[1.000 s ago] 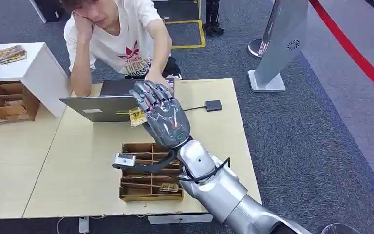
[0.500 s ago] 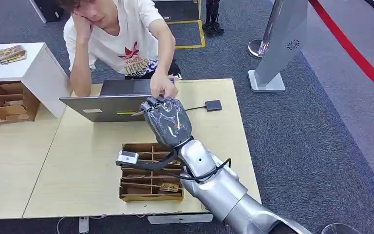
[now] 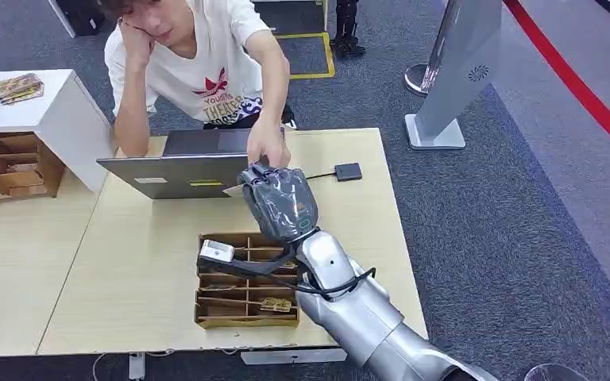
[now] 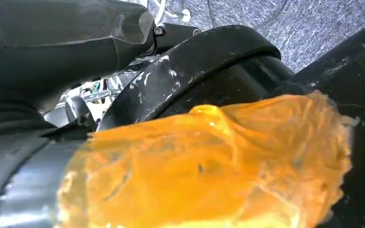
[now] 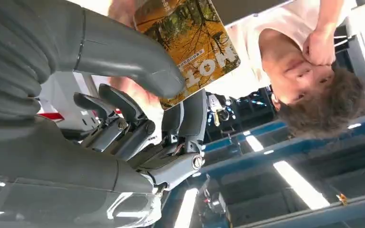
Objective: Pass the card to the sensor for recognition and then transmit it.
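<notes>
our right arm point(image 3: 349, 305) reaches forward and up from the near right, its silver forearm rising to the wrist. our right hand point(image 3: 279, 200) is raised with its back toward us, fingers curled forward. in the right wrist view, the thumb point(image 5: 123, 54) and the darker fingers point(image 5: 123, 123) pinch a card point(image 5: 190, 42).

The card point(image 5: 190, 45) is a glossy rectangle printed with autumn-yellow foliage and pale lettering along one edge. It is pinched between the thumb and fingers of the right hand point(image 3: 279, 202), raised above the table near the laptop's back edge.
</notes>
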Controlling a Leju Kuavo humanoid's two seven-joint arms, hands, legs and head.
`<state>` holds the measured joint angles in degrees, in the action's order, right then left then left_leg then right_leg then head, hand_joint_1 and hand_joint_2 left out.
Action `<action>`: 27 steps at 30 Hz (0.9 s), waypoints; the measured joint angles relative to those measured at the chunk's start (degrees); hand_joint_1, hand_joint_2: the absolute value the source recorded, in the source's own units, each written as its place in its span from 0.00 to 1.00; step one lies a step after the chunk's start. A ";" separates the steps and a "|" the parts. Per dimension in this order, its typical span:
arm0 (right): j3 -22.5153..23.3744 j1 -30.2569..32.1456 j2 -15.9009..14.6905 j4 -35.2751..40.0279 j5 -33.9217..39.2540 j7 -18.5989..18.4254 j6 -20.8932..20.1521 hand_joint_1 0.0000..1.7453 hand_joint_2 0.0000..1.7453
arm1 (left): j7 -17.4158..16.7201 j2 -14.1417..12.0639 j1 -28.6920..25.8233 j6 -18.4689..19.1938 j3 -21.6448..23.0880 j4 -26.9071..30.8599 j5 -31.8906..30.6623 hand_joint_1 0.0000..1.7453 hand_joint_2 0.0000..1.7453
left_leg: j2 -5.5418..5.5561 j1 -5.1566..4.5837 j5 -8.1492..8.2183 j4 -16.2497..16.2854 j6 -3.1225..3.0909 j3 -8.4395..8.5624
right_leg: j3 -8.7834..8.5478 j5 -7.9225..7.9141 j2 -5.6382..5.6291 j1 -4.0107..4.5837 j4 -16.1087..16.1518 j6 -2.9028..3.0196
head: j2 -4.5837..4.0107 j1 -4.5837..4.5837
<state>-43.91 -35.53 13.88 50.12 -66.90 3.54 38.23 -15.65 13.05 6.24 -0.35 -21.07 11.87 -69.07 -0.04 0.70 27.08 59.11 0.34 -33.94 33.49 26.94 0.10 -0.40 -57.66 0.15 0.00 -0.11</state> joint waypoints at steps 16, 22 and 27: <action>6.78 6.42 0.74 10.39 30.26 5.05 -11.89 1.00 1.00 | 0.35 0.00 -0.32 -1.33 0.02 0.00 2.91 0.00 0.00 | 0.02 0.00 0.02 0.00 -0.02 -0.02 | 0.01 0.01 0.01 0.00 0.01 0.00 | 0.00 0.00; 9.84 9.01 0.74 16.40 33.55 5.57 -13.31 1.00 1.00 | 0.48 -0.02 -0.60 -1.81 0.02 0.00 3.30 0.00 0.00 | 0.00 -0.01 0.02 0.00 -0.02 -0.01 | 0.01 0.01 0.00 0.00 0.02 0.00 | 0.00 -0.02; 11.43 10.89 0.22 20.88 37.81 5.35 -14.01 1.00 1.00 | 0.98 -0.04 -0.83 -2.14 0.02 0.00 4.70 0.00 0.00 | 0.00 0.00 0.02 0.00 -0.02 -0.01 | 0.01 0.01 0.00 0.00 0.02 0.00 | 0.00 -0.02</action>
<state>-32.48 -24.64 14.10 71.00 -29.09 8.89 24.22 -14.67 13.01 5.40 -2.49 -21.05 11.87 -64.37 -0.03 0.69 27.10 59.11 0.32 -33.94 33.51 26.95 0.10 -0.40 -57.64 0.15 0.00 -0.13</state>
